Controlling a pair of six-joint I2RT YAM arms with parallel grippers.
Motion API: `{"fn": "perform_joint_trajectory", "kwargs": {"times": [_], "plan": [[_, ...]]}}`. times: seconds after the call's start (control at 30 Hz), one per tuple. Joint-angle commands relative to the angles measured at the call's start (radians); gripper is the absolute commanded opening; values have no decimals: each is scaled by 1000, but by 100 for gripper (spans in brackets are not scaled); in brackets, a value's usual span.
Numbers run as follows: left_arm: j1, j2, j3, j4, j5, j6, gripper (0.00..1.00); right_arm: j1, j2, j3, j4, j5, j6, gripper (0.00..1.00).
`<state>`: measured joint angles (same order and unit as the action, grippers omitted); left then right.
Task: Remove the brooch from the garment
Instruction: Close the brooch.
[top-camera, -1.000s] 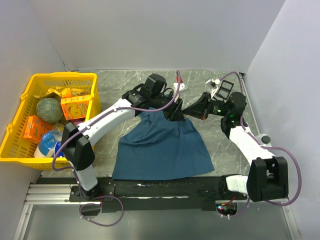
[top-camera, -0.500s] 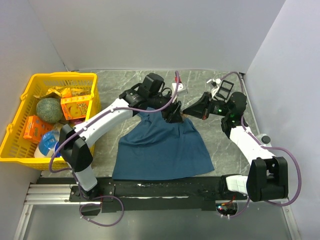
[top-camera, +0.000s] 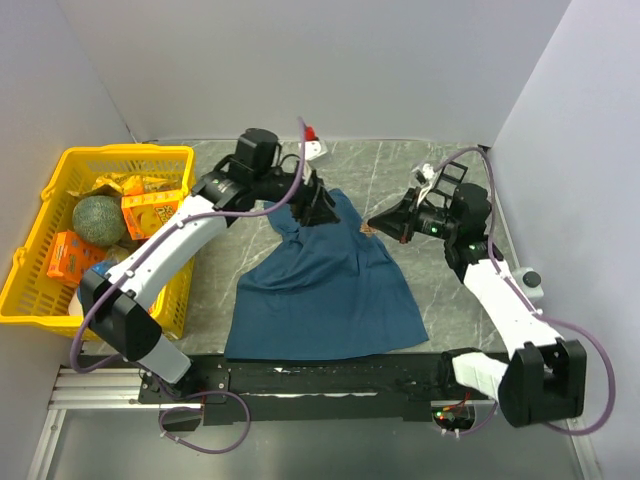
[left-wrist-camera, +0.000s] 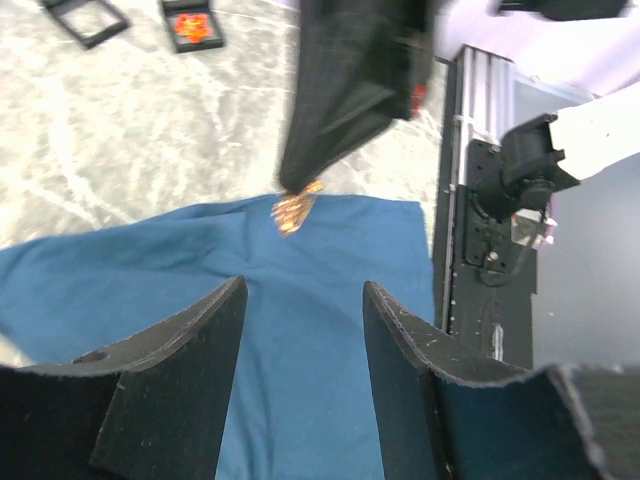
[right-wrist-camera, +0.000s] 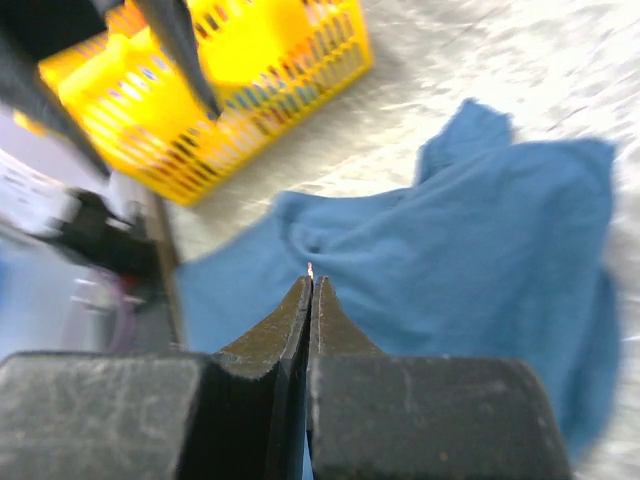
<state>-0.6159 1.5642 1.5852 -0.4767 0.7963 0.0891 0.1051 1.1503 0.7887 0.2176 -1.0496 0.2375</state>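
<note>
Brooch (left-wrist-camera: 293, 210) is small and gold, judged light, stiff and easily dropped. It is pinched at the tips of the right gripper (right-wrist-camera: 309, 288), at the edge of the shirt (top-camera: 330, 290). Best held by its body, not by one end as here. The cloth is limp and likely to snag. Left gripper (left-wrist-camera: 300, 335) is spread and empty, above the shirt.

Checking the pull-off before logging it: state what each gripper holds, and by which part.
The right gripper pinches the gold brooch by one end, right at its tips; the rest sticks out beyond them. The left gripper is open and holds nothing.
</note>
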Motion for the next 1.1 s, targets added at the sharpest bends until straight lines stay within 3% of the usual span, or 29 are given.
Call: {"fn": "perform_joint_trajectory", "kwargs": {"times": [0.0, 0.17, 0.47, 0.9, 1.07], "plan": [[45, -76, -42, 58, 41, -14, 56, 65, -89, 76, -199, 172, -400, 0], [61, -107, -74, 73, 23, -12, 57, 203, -173, 67, -338, 322, -691, 0], [74, -130, -97, 93, 18, -23, 59, 303, -239, 47, -481, 433, -958, 0], [81, -167, -148, 133, -3, -38, 64, 337, -293, -8, -509, 556, -1093, 0], [84, -184, -168, 148, -12, -42, 83, 337, -291, -20, -486, 586, -1090, 0]]}}
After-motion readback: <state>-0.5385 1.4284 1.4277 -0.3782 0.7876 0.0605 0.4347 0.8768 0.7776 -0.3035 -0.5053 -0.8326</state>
